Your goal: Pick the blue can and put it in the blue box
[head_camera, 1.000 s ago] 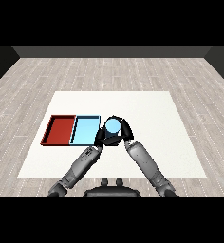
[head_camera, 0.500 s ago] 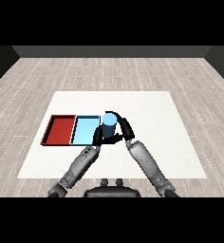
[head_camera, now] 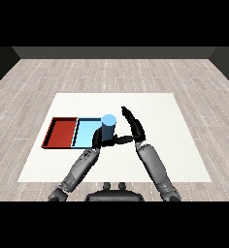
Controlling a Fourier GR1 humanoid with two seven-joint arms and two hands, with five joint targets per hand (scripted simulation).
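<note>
Two trays on my desk (head_camera: pixel 174 145): red tray (head_camera: pixel 63 132), blue tray (head_camera: pixel 87 131). Blue can (head_camera: pixel 108 128) stands upright at blue tray's right edge; right robot hand (head_camera: pixel 132 125) open-fingered beside it, left robot hand (head_camera: pixel 98 141) curled against it.

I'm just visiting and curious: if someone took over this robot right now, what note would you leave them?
Right hand: open, fingers straight, just right of the blue can, thumb reaching toward it.
Left hand: low at the can's base; whether it grips is unclear.
Blue can: upright at the right edge of the light blue tray; not yet inside.
Red tray: left of the blue one.
Done: nothing placed yet.
Left: set the can down inside the blue tray, then withdraw both hands.
</note>
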